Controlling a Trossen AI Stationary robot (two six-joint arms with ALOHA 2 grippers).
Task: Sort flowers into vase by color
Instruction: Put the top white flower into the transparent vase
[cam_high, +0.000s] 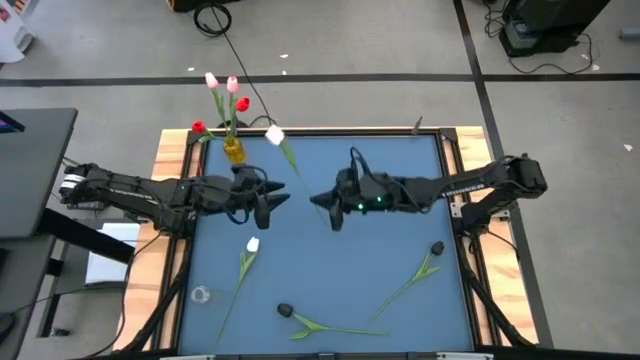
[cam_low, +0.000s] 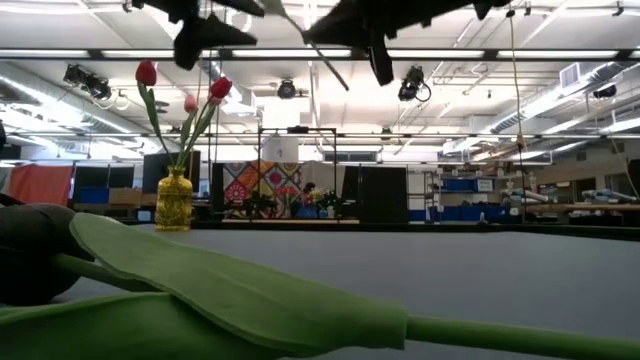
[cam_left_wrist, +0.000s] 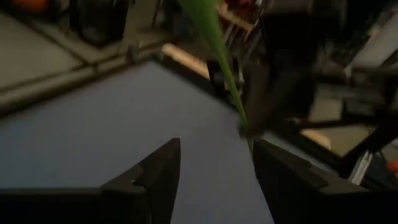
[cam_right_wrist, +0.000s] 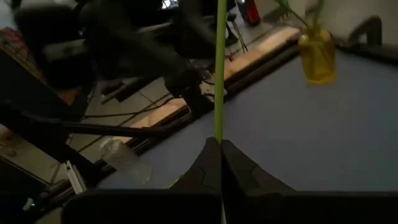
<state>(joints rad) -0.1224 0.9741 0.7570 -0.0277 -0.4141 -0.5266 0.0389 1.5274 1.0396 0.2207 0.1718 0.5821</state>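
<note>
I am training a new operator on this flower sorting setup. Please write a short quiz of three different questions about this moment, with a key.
1. True or false: the right gripper has its jaws shut on the stem of the white tulip.
2. Which flowers lie on the blue mat? A) one white, two black. B) three red. C) two pink, one white.
3. Fill in: the yellow vase stands near the mat's far ______ corner, on the left arm's side.

Key: 1. True. 2. A: the loose white tulip and the black tulips. 3. Left. The left gripper, open, hovers close by.
</note>
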